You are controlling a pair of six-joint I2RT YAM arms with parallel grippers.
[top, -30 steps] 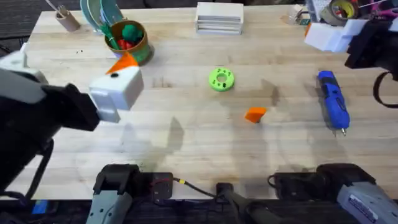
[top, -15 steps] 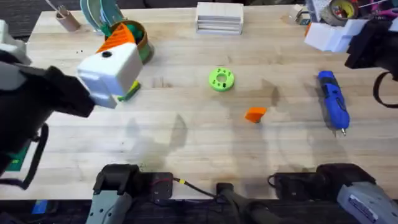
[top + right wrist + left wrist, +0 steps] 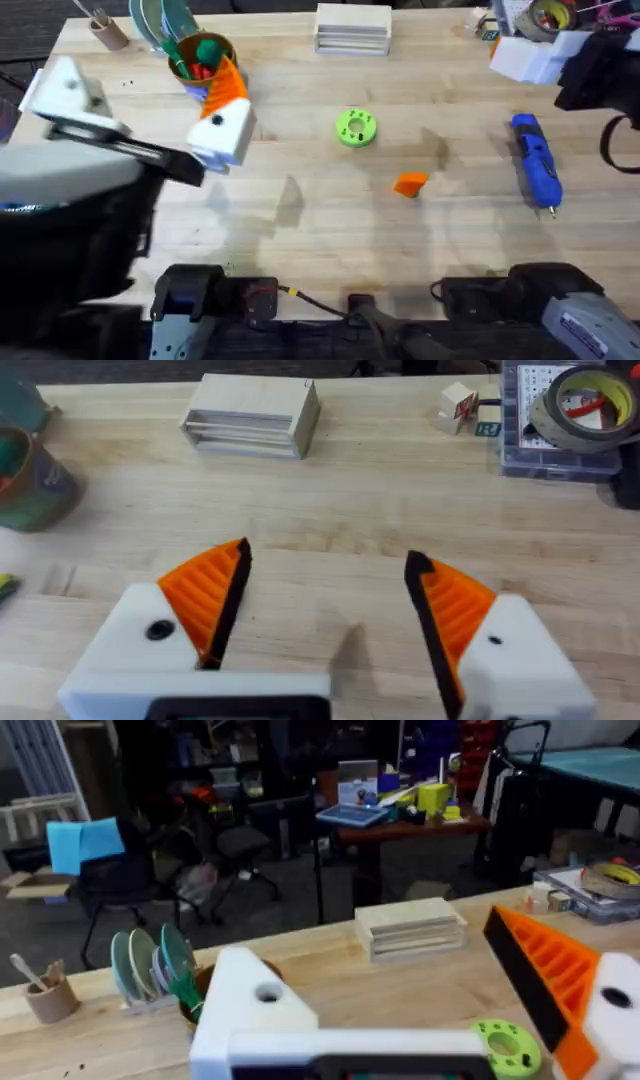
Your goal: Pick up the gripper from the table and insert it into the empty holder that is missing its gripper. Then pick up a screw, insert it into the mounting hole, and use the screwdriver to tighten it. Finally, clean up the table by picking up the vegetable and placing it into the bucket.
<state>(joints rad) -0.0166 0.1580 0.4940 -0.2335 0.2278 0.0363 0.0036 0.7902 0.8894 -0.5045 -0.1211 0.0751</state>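
The bright blue pen-shaped screwdriver (image 3: 535, 172) is laid lengthwise on the pale wooden surface (image 3: 320, 235), tip toward the frame's bottom. The right fingers (image 3: 455, 610) are spread apart; the left fingers (image 3: 545, 970) seem spread too, though it cannot be told for sure.

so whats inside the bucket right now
The bucket holds a green toy and a red one. The left gripper's orange finger hangs over its near side, so anything deeper there is covered.

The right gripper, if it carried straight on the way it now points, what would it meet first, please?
Probably nothing soon: the right gripper points over bare table. The pale wooden block lies off to one side of that line and the tape roll off to the other. Depth is unclear.
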